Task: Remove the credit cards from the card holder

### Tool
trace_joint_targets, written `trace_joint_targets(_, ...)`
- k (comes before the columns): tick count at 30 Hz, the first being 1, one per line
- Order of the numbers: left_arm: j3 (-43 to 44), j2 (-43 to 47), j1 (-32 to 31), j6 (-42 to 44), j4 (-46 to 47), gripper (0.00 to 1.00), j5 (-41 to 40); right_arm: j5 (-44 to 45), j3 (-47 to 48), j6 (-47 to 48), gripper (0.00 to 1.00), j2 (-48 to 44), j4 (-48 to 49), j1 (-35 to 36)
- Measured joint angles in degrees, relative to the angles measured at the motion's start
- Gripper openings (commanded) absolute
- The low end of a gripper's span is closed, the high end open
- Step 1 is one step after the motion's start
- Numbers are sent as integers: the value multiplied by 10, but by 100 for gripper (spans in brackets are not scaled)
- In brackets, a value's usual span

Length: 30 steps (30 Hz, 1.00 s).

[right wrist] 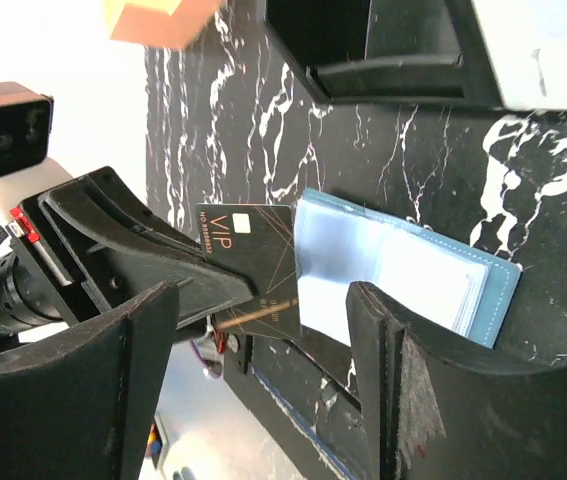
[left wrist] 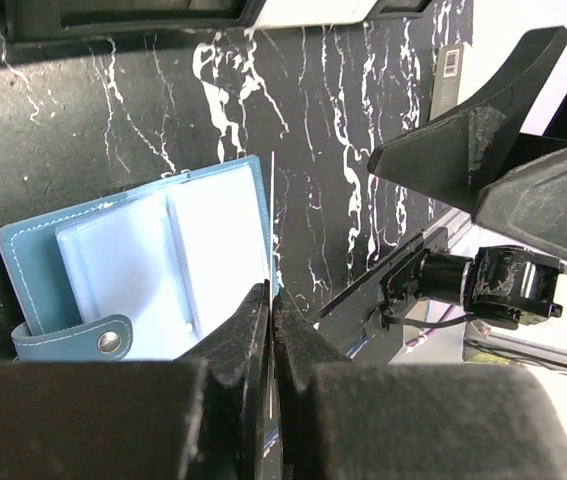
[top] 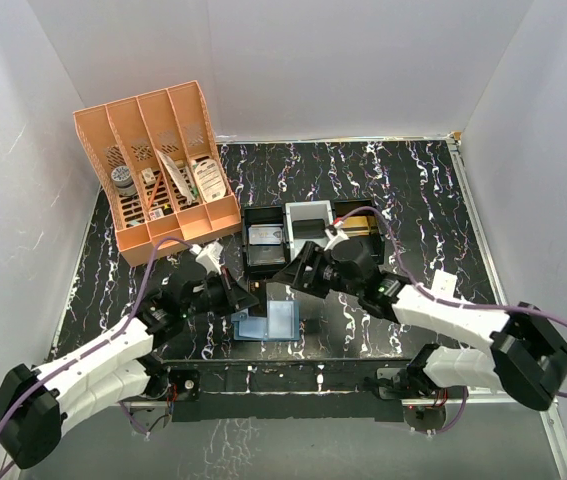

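The left gripper point(left wrist: 271, 325) fills the bottom of its own wrist camera. Its two black fingers point(left wrist: 233, 350) are pressed together on a thin credit card point(right wrist: 248, 265), seen from there only as a pale edge rising between them. The right wrist camera catches the same card face-on: black, printed with "VIP" and fine gold lines, and held by one end in the left arm's fingers. The card's free end meets the edge of the card holder point(left wrist: 123, 265); whether it is fully out of a pocket cannot be told.

The card holder lies open and flat on the black, white-veined table point(top: 413, 190), close to the front edge and between the two arms. Its teal-blue cover faces down and its pale blue pockets face up, with a snap tab point(left wrist: 113, 342) at one side.

The right gripper point(right wrist: 263, 300) hangs near the holder with its fingers spread wide and nothing gripped. The card and the holder both show in the gap beyond them.

Toward the back of the table, a black tray point(top: 263, 245) and a white tray point(top: 310, 222) sit side by side. An orange slotted organiser point(top: 163, 165) holding small items stands at the far left corner.
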<state>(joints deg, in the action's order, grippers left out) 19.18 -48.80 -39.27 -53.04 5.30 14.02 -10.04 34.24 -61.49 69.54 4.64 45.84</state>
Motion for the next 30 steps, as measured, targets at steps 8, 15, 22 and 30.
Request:
trace_joint_targets(8, 53, 46, 2, 24, -54, 0, -38, 73, -99, 34, 98, -125, 78, -3)
trace_joint_targets(15, 78, 76, 5, 33, -26, 0, -25, 92, -131, 71, 98, -227, 118, -10)
trace_joint_targets(22, 78, 19, 6, -6, 80, 0, 76, 1, -84, 119, 92, -217, 101, -41)
trace_joint_targets(30, 78, 17, 6, -34, 163, 0, 123, -120, -68, 63, 73, -137, 166, -47)
